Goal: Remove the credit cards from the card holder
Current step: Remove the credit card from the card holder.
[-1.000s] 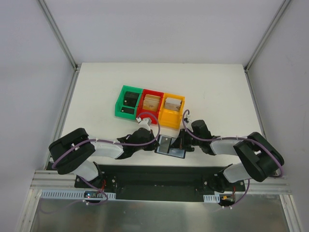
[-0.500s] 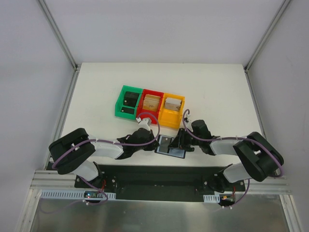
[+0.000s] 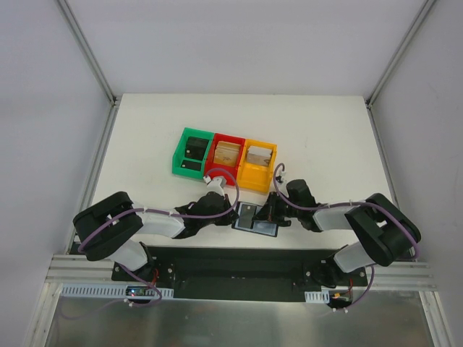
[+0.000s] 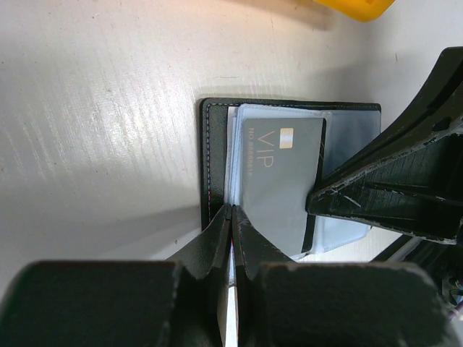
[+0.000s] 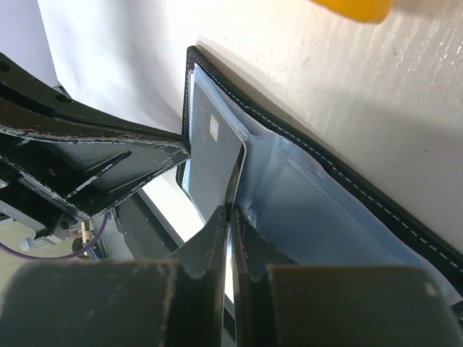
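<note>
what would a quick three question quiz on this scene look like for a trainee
1. True or false: the card holder lies closed on the table.
2. Which word is printed on the grey card? A) VIP B) GOLD C) DEBIT
3. Fill in: the right gripper pinches the edge of the ____.
Key: 1 false, it lies open; 2 A; 3 grey card.
</note>
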